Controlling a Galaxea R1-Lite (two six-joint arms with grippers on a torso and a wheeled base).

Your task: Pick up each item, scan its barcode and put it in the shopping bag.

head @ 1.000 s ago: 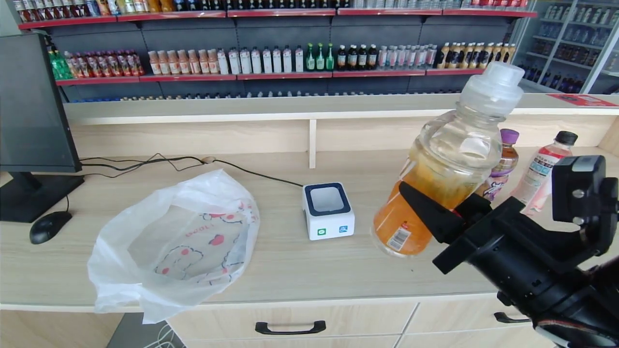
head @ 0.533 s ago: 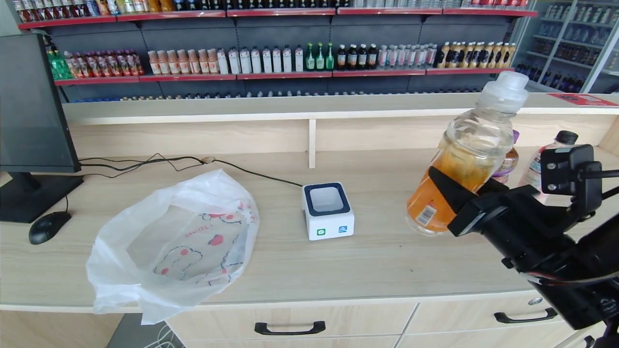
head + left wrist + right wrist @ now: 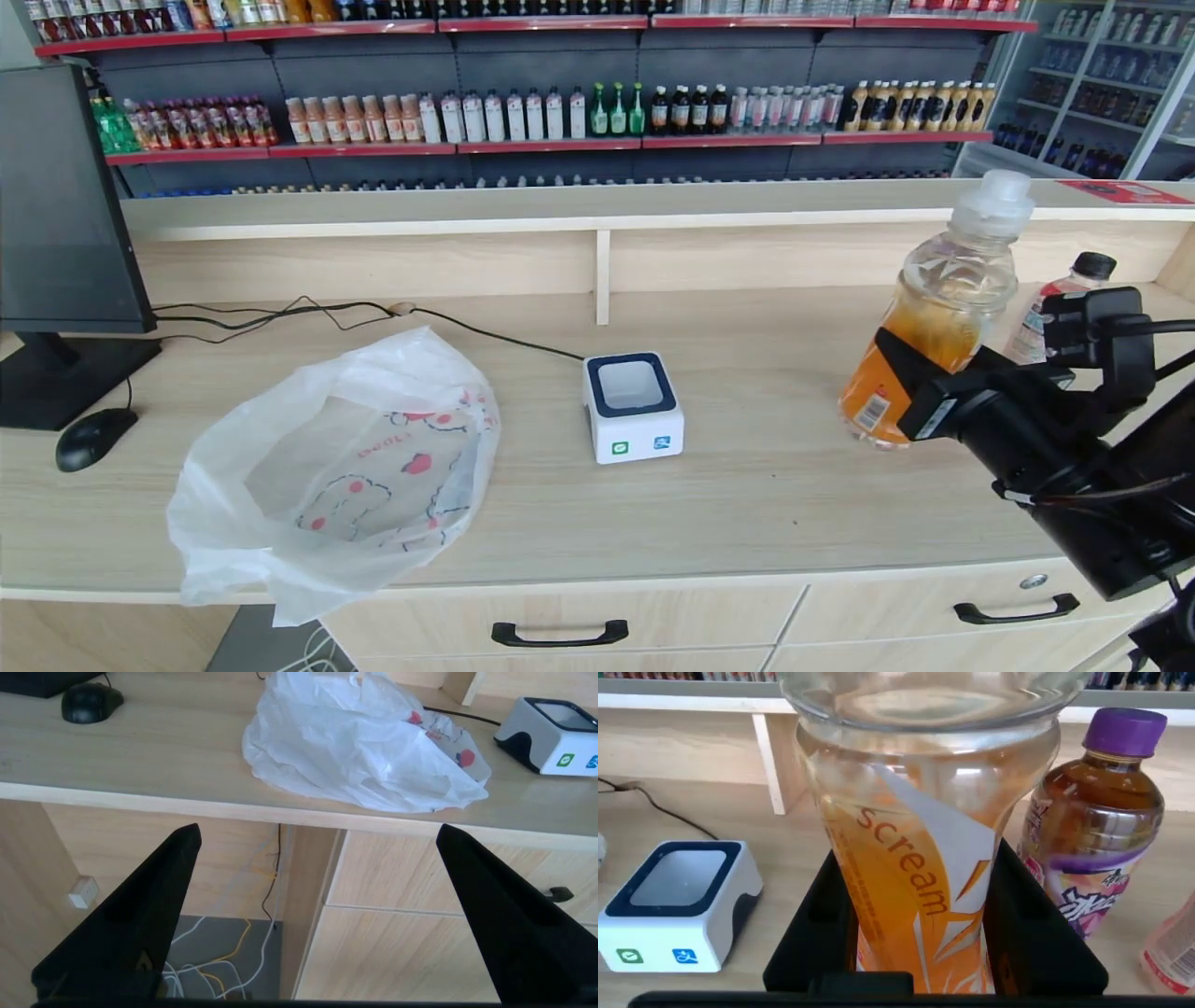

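Note:
My right gripper [image 3: 920, 366] is shut on an orange drink bottle [image 3: 934, 317] with a clear cap, held tilted low over the right side of the counter, barcode facing the front. In the right wrist view its black fingers [image 3: 820, 924] clamp the orange bottle [image 3: 920, 868]. The white scanner [image 3: 633, 406] sits mid-counter, left of the bottle. A white shopping bag [image 3: 345, 457] lies open on the left. My left gripper [image 3: 318, 924] hangs open and empty below the counter's front edge, near the bag [image 3: 355, 747].
A purple-capped tea bottle [image 3: 1092, 840] and a pink bottle with a black cap [image 3: 1055, 303] stand behind the held one. A monitor [image 3: 65, 205] and a mouse [image 3: 89, 437] occupy the far left, with a cable [image 3: 485, 336] running to the scanner. Drawers [image 3: 560, 633] lie below.
My right gripper has carried the orange bottle to the right and lower, away from the scanner and back toward the other bottles. The bag and scanner have stayed put.

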